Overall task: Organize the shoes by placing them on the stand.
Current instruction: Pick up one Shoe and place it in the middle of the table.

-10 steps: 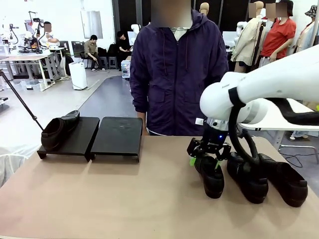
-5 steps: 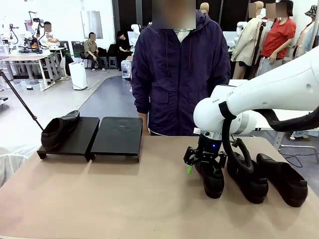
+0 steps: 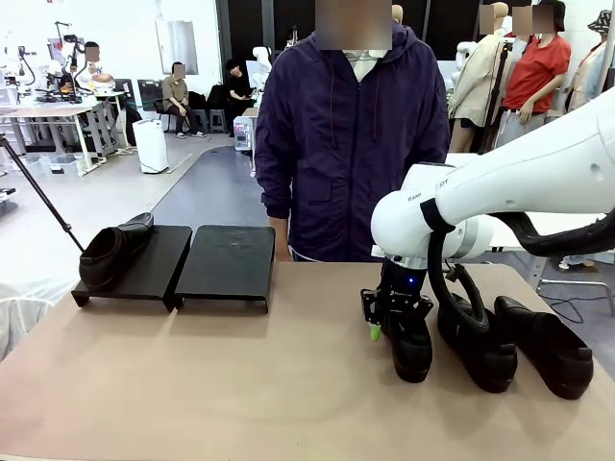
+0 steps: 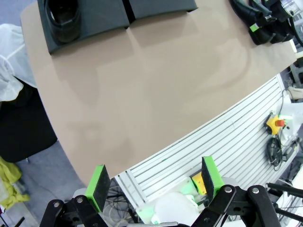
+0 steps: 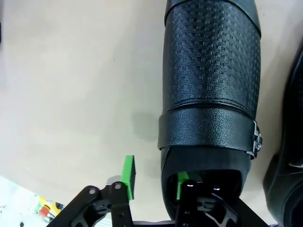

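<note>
Front view
- right end effector (image 3: 392,322): lower right of centre, lowered onto the heel end of the row's first shoe (image 3: 413,351).
- middle shoe (image 3: 478,351) and last shoe (image 3: 550,353): side by side to the right of the first shoe, on the worktop (image 3: 288,384).
- stand (image 3: 226,261): left of centre, at the worktop's far edge.
- shoe on the stand (image 3: 113,252): on the left panel.
- person (image 3: 356,144): top centre, standing behind the worktop.

Left wrist view
- left end effector (image 4: 155,182): bottom of the frame, released, green pads wide apart, nothing between them.
- stand (image 4: 156,5): top edge; the shoe on the stand (image 4: 64,14) sits upper left.

Right wrist view
- right end effector (image 5: 155,182): bottom centre, one green pad inside the first shoe's (image 5: 210,94) opening, the other outside its side wall.
- grip: I cannot tell whether the pads are clamped on the leather.
</note>
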Tool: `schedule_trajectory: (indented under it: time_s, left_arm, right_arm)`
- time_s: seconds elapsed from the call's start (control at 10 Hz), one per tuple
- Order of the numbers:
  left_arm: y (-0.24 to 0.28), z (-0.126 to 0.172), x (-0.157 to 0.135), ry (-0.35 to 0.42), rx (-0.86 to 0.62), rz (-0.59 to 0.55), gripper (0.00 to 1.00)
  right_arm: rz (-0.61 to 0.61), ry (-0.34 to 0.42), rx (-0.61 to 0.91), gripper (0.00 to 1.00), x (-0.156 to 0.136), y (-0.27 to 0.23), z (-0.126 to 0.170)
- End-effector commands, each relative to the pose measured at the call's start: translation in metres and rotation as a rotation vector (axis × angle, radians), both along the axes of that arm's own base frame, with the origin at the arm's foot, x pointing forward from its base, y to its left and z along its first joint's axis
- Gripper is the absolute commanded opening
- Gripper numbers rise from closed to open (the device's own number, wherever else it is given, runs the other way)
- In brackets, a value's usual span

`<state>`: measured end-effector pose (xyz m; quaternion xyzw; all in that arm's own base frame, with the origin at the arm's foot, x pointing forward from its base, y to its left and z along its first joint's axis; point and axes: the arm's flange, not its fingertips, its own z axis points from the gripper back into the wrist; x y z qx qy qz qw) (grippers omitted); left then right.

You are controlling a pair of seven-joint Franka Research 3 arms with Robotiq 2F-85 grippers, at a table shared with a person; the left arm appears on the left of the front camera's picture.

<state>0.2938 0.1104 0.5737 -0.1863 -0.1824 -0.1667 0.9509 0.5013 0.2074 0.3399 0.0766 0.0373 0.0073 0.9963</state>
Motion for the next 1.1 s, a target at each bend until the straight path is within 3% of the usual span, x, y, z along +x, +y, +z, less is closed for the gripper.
schedule_trajectory:
  time_s: [0.0, 0.8, 1.0]
  left_arm:
    - [0.001, 0.001, 0.000, 0.004, -0.001, -0.004, 1.00]
    - [0.001, 0.001, 0.000, 0.004, -0.001, -0.004, 1.00]
    - [0.001, 0.001, 0.000, 0.004, -0.001, -0.004, 1.00]
  right_arm:
    - [0.019, -0.016, -0.037, 0.00, 0.005, 0.002, 0.005]
    - [0.031, -0.005, -0.051, 0.00, 0.006, -0.006, 0.010]
    - [-0.007, -0.044, -0.092, 0.00, -0.002, -0.026, 0.055]
